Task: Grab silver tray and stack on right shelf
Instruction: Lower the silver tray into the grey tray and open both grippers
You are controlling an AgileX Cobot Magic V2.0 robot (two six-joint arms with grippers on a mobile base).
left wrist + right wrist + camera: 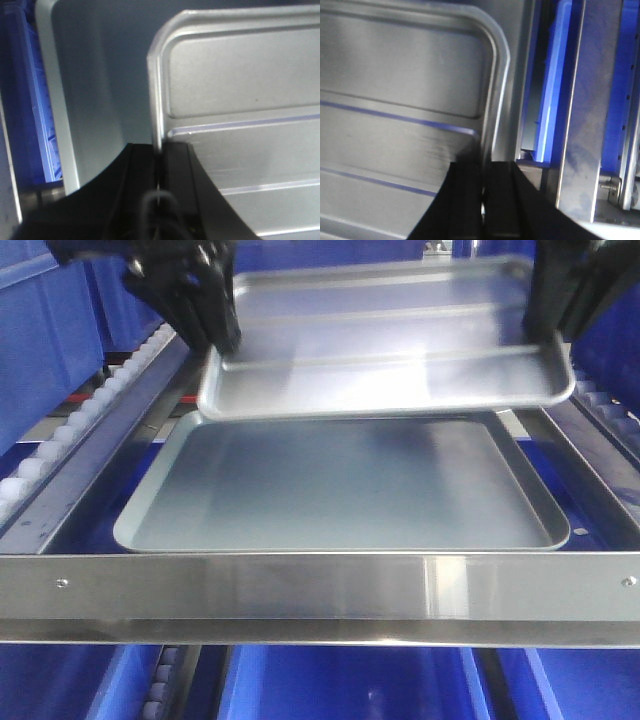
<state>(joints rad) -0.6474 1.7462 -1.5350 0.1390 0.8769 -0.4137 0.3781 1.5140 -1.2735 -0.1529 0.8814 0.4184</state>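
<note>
Running down the far left of the shelf [100, 490], a track of white rollers [60, 435] ends near the brushed front bar [320, 590]. Just right of the rollers, the left claw [225, 340] comes down from above. Its black fingers are clamped on the left rim of the silver tray [390, 350]. In the left wrist view the rim is pinched in the thin slit between the jaws.

The silver tray is held up off the shelf, over the far end of the grey tray [340, 490], with its two long ridges running left to right. Its near rim overlaps the grey tray's far rim, but whether the two touch cannot be told. The grey tray lies flat on the shelf just behind the front bar.

On the silver tray's right rim the right claw [545, 325] grips in the same way, with its jaws closed on the metal edge in the right wrist view. Further right are a steel rail [580, 125] and a blue bin [550, 90].
</note>
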